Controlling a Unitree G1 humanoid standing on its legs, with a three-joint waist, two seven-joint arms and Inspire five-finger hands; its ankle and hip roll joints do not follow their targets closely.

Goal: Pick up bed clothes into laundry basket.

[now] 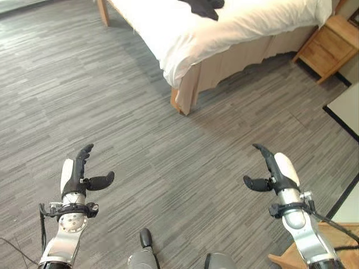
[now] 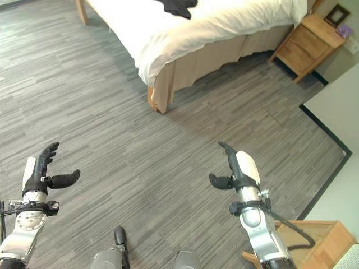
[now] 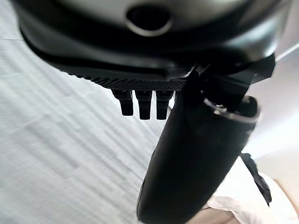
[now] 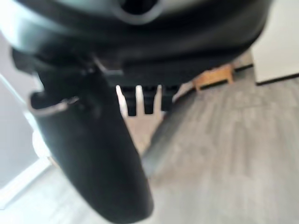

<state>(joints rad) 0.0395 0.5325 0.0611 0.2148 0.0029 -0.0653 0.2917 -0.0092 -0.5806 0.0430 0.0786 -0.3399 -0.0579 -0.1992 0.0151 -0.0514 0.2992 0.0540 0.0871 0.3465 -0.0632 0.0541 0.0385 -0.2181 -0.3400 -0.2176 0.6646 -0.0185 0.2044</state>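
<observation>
Dark left hand: the left hand (image 1: 78,174) hangs low over the grey plank floor (image 1: 67,84), fingers straight and thumb standing out to the side, holding nothing.
Dark right hand: the right hand (image 1: 270,171) mirrors it on the other side, fingers straight, thumb turned inward, nothing in it.
Why held so: both hands look parked in a ready pose, palms facing each other with bare floor between them; I judge this is an approach stance, kept free so either hand can take cloth once the bed is within reach.
Task's thing: a black garment (image 1: 203,7) lies on the white bedding (image 1: 185,31), far ahead of both hands and closer to the line of the right hand than the left; part of it is cut off by the frame edge.
Bed: the bed (image 2: 168,84) stands well ahead of the hands, its white cover draped over the near corner above a beige skirt, a wooden leg showing at that corner.
Why it lies there: the garment sits loose on top of the cover, nothing on it, so I judge it can be lifted from above without shifting the bedding.
Containers: a wooden nightstand (image 2: 307,45) stands past the bed, ahead of the right hand and to its outer side; its drawers are closed, so contents cannot be told.
Near the right hand: a pale wooden piece (image 2: 314,238) sits just behind and outside the right forearm; what it is cannot be told.
Stage: nothing picked up yet.
</observation>
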